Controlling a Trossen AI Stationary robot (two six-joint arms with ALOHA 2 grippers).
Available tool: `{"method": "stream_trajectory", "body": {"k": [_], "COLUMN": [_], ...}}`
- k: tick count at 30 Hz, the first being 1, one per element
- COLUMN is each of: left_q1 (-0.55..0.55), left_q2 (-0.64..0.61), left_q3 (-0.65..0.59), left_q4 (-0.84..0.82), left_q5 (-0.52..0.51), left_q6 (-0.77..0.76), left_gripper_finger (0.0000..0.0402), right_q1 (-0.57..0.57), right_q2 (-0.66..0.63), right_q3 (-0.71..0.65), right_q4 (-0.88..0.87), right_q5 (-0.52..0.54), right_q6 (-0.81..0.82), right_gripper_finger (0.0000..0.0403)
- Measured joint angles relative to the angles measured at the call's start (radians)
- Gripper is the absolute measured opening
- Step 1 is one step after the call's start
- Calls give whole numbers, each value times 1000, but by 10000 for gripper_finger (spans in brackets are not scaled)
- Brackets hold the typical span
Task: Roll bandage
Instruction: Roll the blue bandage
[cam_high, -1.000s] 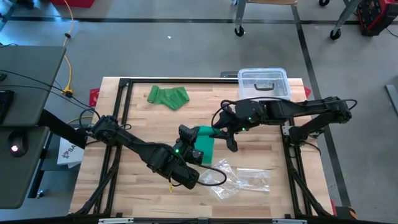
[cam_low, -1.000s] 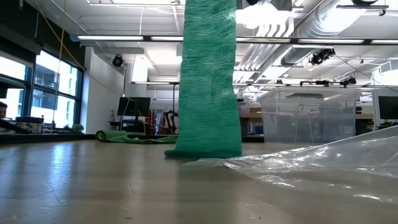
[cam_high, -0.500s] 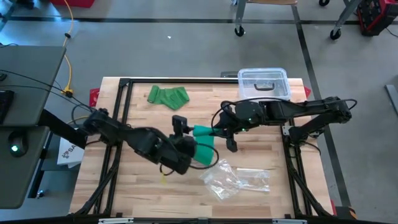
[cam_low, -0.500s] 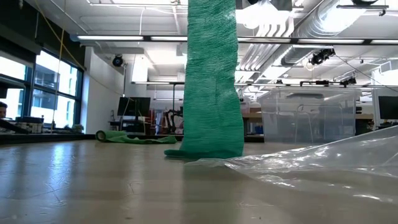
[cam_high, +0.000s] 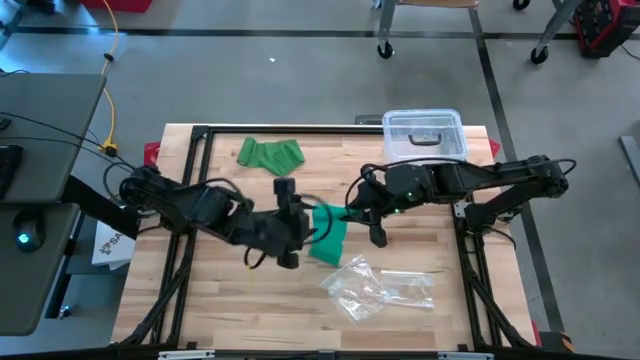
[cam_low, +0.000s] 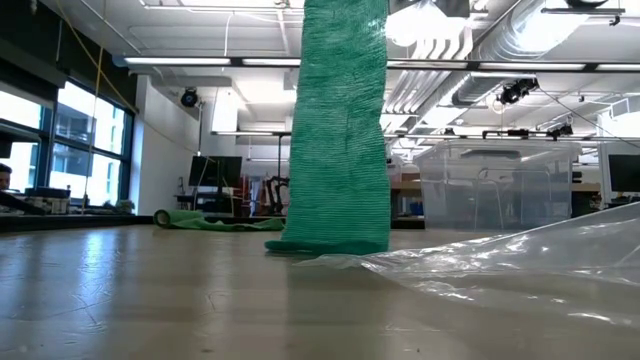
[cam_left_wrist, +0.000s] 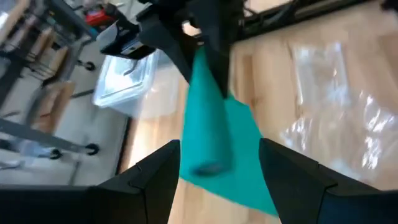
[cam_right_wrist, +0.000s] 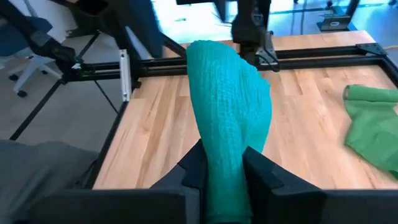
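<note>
A teal-green bandage (cam_high: 328, 238) is partly rolled up. Its roll (cam_left_wrist: 208, 118) is held level above the table's middle, and a loose strip (cam_low: 338, 130) hangs from it, with the lower end (cam_low: 330, 243) resting on the wood. My right gripper (cam_high: 352, 210) comes from the right and is shut on the roll. My left gripper (cam_high: 295, 215) faces it from the left. It is open, with its fingers (cam_left_wrist: 155, 180) standing on either side of the roll's free end (cam_left_wrist: 208, 167) and a gap showing on each side. My right gripper pinches the bandage roll (cam_right_wrist: 225, 155) between its two fingers, at the roll's right-hand end. The fingers come from the table's right side, slanting a little downward, and lie along the roll. The roll sticks out past them, lifted clear. The strip hangs below it down to the table.
A second, lighter green bandage (cam_high: 270, 155) lies crumpled at the far left of the table. A clear lidded bin (cam_high: 424, 133) stands at the far right. A crinkled clear plastic bag (cam_high: 380, 290) lies near the front, right of the hanging strip.
My left arm has swung from the near side toward the table's far edge and risen, with its wrist rolling over. It now faces the roll from the left. The roll stays with my right gripper, and the strip's lower end stays on the table.
</note>
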Motion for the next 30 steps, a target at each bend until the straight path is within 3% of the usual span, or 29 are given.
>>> {"method": "stream_trajectory", "body": {"k": [5, 14, 23, 30], "left_q1": [98, 203, 205, 205], "left_q2": [1, 19, 43, 44], "left_q3": [-21, -21, -22, -21], "left_q4": [102, 120, 93, 93], "left_q5": [250, 512, 538, 542], "left_q6": [-17, -21, -24, -17], "left_gripper_finger": [214, 214, 209, 152], "right_q1": [34, 81, 107, 124], "right_q2": [0, -3, -4, -4], "right_q3": [0, 0, 0, 0], "right_q4": [-2, -24, -33, -39], "right_q5": [28, 155, 173, 177], "right_q6": [-17, -46, -46, -45], "right_gripper_finger": [50, 50, 50, 50]}}
